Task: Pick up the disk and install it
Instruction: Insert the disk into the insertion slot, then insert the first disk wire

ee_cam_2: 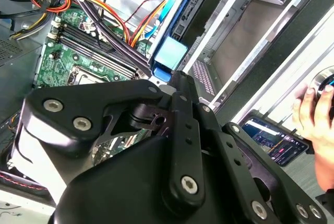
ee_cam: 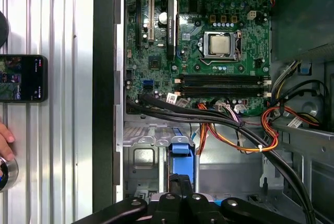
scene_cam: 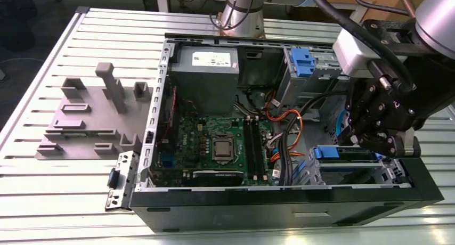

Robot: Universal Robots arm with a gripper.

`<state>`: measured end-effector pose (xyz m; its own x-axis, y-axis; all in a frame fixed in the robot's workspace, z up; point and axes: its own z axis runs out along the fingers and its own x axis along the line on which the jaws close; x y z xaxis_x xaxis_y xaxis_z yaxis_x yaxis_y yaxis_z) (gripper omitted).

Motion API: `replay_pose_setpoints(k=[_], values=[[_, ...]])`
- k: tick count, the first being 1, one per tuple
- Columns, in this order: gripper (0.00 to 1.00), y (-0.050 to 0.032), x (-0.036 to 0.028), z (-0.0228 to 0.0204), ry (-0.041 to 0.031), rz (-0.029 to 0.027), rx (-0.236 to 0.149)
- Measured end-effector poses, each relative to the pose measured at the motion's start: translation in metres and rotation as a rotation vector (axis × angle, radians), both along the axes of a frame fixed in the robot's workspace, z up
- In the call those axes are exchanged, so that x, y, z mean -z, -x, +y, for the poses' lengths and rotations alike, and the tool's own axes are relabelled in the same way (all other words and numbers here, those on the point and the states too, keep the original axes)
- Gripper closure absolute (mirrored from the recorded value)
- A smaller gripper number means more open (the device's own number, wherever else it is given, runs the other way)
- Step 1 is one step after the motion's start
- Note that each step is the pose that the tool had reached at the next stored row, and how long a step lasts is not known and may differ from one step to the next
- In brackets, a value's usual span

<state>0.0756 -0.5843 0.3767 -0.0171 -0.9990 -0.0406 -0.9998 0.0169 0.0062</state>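
A slatted metal table (scene_cam: 64,48) bears an open computer case (scene_cam: 284,205). At the exterior view's near right the gripper (scene_cam: 387,149) hangs over the drive bay (scene_cam: 355,176), against the disk (ee_cam: 181,156), which sits in that bay; it does not have hold of it. Installing looks to be the step in hand, and seating calls for a straight, square push. A grey holder block (scene_cam: 92,117) sits at that view's left, and a phone (ee_cam: 23,78) lies beside the case.

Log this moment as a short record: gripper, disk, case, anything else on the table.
gripper: down at the case's drive bay, at the disk's blue end
disk: in the drive bay, blue end showing
case: open, motherboard exposed, on the slatted table
holder block: grey, on the table outside the case
also: phone on the table, a hand beside it
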Motion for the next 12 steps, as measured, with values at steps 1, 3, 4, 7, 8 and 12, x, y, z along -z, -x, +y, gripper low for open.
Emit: replay_pose_setpoints(k=[1, 3, 4, 7, 8, 12], values=[[0.89, 0.0000, 0.0006, 0.0000, -0.0003, 0.0000, 0.000], [0.89, -0.0009, 0.0033, 0.0000, -0.0001, 0.0000, 0.000], [0.89, -0.0013, 0.0051, 0.0000, 0.0000, 0.0000, 0.000], [0.89, -0.0014, 0.0077, 0.0000, 0.0000, 0.0000, 0.000], [0.89, -0.0014, 0.0078, 0.0000, -0.0001, 0.0000, 0.000], [0.89, -0.0014, 0.0078, 0.0000, -0.0010, 0.0000, 0.000]])
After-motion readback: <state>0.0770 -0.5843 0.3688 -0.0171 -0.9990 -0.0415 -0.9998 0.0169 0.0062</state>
